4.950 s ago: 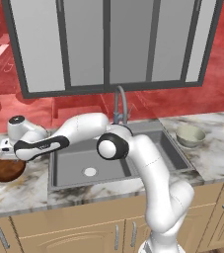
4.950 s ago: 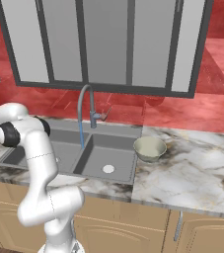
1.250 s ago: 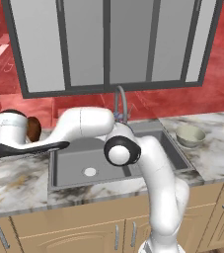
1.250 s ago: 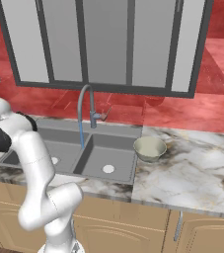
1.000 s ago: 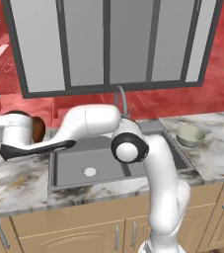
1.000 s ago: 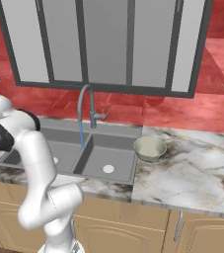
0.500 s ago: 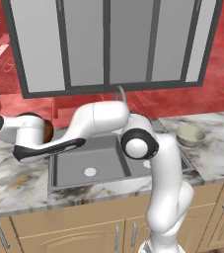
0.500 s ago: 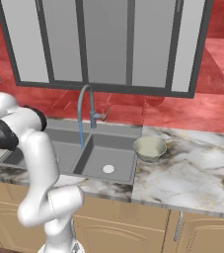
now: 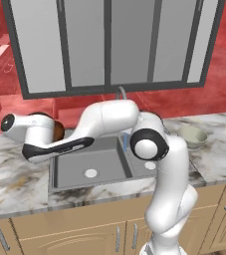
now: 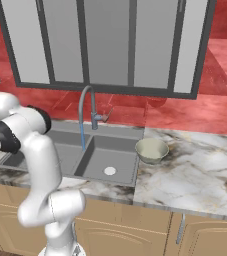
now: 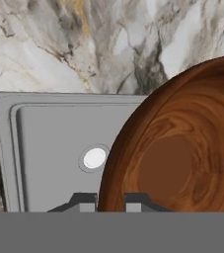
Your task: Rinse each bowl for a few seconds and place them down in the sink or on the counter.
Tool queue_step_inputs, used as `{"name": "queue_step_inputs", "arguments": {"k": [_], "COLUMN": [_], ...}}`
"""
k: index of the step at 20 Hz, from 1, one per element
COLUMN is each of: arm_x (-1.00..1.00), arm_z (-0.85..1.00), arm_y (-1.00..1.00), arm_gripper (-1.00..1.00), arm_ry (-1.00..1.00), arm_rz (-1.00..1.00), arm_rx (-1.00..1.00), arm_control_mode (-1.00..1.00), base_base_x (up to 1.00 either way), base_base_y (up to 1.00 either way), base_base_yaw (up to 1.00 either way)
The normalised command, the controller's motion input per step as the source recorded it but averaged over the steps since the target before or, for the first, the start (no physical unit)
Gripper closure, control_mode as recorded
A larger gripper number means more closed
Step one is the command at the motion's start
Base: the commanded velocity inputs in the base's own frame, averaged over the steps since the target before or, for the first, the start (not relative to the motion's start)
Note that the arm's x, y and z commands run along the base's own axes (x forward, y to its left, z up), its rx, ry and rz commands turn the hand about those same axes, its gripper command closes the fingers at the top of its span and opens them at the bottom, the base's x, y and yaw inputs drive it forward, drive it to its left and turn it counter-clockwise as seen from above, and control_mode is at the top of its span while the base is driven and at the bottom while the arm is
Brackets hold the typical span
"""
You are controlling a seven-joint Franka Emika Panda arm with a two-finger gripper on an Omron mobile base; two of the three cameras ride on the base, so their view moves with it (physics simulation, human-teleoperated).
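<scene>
My gripper (image 11: 109, 201) is shut on the rim of the glossy reddish-brown bowl (image 11: 182, 148), one dark fingertip (image 11: 84, 200) outside the rim and one inside. In the left base view that bowl (image 9: 58, 130) hangs in the air beside my hand, over the left end of the grey sink (image 9: 67, 169). Below it in the hand view lie a basin and its white drain (image 11: 94, 158). The pale greenish-beige bowl (image 9: 193, 135) stands upright on the marble counter (image 9: 15, 174) right of the sink, also seen as the pale bowl (image 10: 151, 150).
The curved grey faucet (image 10: 87, 107) rises behind the sink with a thin stream of water (image 10: 82, 137) falling from its spout. A red backsplash and a window stand behind. Marble counter (image 10: 195, 175) stretches to the right of the sink.
The arm has swung to the right with the brown bowl in its grip, from above the left counter to the sink's left end. The pale bowl has not moved.
</scene>
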Motion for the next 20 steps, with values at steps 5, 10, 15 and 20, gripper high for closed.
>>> {"name": "queue_step_inputs", "arguments": {"k": [5,10,15,20], "arm_x": [0.0,0.01,0.08,0.1], "arm_z": [-0.03,-0.03,-0.06,-0.08], "arm_y": [-0.34,-0.34,-0.31,-0.31], "arm_gripper": [1.0,1.0,1.0,1.0], "arm_ry": [0.0,0.01,0.03,0.05], "arm_rz": [-0.13,-0.11,-0.06,-0.02], "arm_rx": [0.05,0.05,0.05,0.06], "arm_control_mode": [-1.0,-1.0,-1.0,-1.0], "base_base_x": [0.0,0.0,0.0,0.0], "base_base_y": [0.0,0.0,0.0,0.0], "base_base_yaw": [0.0,0.0,0.0,0.0]}}
